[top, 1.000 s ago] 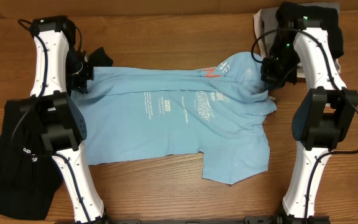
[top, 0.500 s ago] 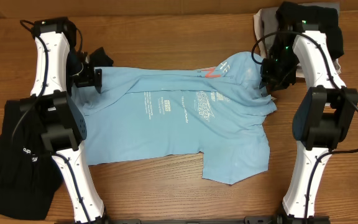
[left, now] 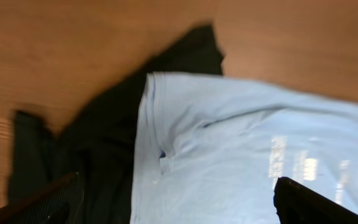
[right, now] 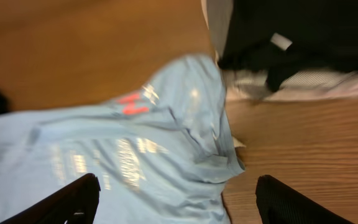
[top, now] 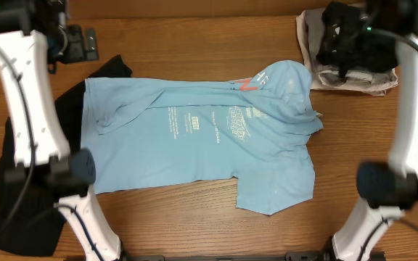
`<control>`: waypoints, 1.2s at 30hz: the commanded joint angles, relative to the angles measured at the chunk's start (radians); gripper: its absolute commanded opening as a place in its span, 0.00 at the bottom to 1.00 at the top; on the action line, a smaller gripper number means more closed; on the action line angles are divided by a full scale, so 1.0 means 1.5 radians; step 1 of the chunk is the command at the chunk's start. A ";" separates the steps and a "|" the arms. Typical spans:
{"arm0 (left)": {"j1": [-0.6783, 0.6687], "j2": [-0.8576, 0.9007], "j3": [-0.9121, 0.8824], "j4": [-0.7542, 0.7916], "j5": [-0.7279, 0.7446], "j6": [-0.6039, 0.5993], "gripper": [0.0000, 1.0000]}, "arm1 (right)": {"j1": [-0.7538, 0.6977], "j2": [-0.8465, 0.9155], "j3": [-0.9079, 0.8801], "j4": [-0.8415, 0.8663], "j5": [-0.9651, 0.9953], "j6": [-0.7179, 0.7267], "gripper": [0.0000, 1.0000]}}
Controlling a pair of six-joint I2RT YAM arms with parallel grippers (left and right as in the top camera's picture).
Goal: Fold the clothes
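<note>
The blue T-shirt (top: 194, 145) lies across the worktop (top: 180, 225), far edge folded in, left end over the black top (left: 104, 143). Beyond, left pincer (left: 176, 186) and right pincer (right: 178, 186) hang wide open, empty. Likely between folds; next, grip a sleeve end.

The wooden desk (top: 194, 43) carries a light blue T-shirt (top: 194, 138) across its middle, a black top (top: 2, 210) at its left edge, and a heap of clothes (top: 354, 80) in its far right corner.

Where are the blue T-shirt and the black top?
blue T-shirt (top: 194, 145), overhead view, middle of the printed front.
black top (left: 104, 143), left wrist view, fabric left of the shirt's edge.
</note>
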 commanded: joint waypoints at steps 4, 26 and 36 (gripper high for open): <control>-0.005 -0.188 0.002 -0.004 0.068 -0.014 1.00 | 0.006 -0.197 0.003 -0.004 -0.006 0.037 0.83; -0.005 -0.458 -0.723 0.147 0.065 -0.126 1.00 | 0.021 -0.512 -0.719 0.138 -0.023 0.223 0.83; -0.052 -0.459 -0.867 0.222 0.061 -0.174 1.00 | 0.022 -0.511 -0.910 0.251 -0.058 0.235 0.83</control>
